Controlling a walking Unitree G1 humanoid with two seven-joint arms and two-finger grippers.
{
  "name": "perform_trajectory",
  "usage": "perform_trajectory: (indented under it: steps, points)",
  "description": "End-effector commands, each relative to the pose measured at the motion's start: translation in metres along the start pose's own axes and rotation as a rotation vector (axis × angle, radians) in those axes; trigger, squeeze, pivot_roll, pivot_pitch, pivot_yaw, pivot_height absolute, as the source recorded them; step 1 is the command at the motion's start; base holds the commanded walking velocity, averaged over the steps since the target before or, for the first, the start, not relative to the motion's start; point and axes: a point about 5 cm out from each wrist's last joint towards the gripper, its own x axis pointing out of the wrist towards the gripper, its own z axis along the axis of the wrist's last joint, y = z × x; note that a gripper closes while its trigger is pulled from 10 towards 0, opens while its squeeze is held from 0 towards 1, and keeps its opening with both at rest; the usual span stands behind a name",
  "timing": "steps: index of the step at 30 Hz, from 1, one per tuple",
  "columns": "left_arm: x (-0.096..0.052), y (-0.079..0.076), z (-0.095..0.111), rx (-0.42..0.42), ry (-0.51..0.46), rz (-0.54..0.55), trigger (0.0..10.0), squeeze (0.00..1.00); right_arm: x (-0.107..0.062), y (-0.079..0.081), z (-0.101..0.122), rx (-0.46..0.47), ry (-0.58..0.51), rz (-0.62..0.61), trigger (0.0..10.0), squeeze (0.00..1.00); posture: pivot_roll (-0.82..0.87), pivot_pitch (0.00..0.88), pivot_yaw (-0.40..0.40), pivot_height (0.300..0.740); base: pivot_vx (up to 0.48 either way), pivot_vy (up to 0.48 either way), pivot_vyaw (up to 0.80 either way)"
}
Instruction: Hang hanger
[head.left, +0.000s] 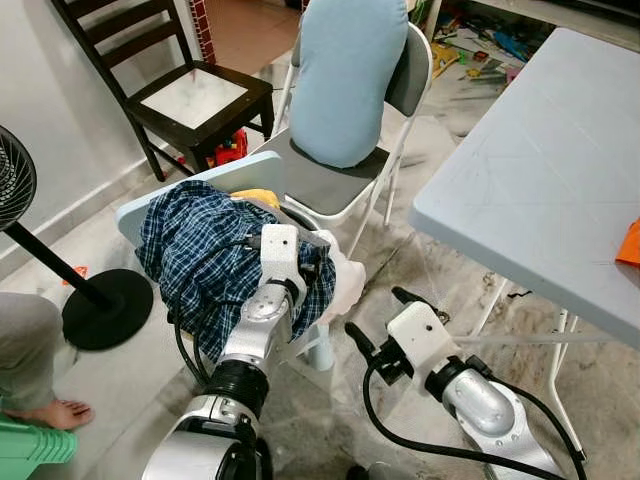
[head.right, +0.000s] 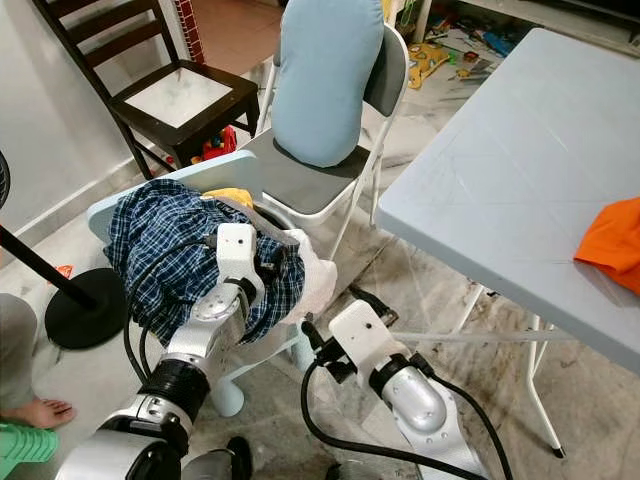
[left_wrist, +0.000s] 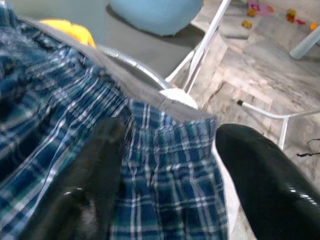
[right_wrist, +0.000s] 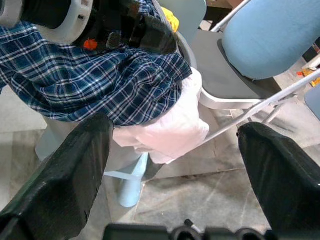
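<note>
Left eye view: big grey counter (head.left: 540, 190) on the right, plaid shirt (head.left: 200, 255) heaped on a small blue stool (head.left: 135, 215) centre-left. Left gripper (left_wrist: 165, 165) spread wide, pressed into the shirt. Right gripper (right_wrist: 175, 165) wide too, empty, lower centre. Can't spot the hanger.
</note>
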Motion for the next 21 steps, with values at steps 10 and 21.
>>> perform_trajectory:
  steps: [10,21]
  points:
    - [0.004,-0.002,-0.006,0.004,0.045,-0.019,10.0,1.0,-0.014,0.001,0.003,-0.003,0.011,-0.026,10.0,0.0,-0.21,0.26,-0.006,0.74,0.0,0.0,0.0]
    - [0.005,-0.008,-0.013,0.021,0.092,-0.053,5.6,0.0,-0.026,0.006,0.003,0.018,0.04,-0.045,10.0,0.0,-0.24,0.292,0.007,0.74,0.0,0.0,0.0]
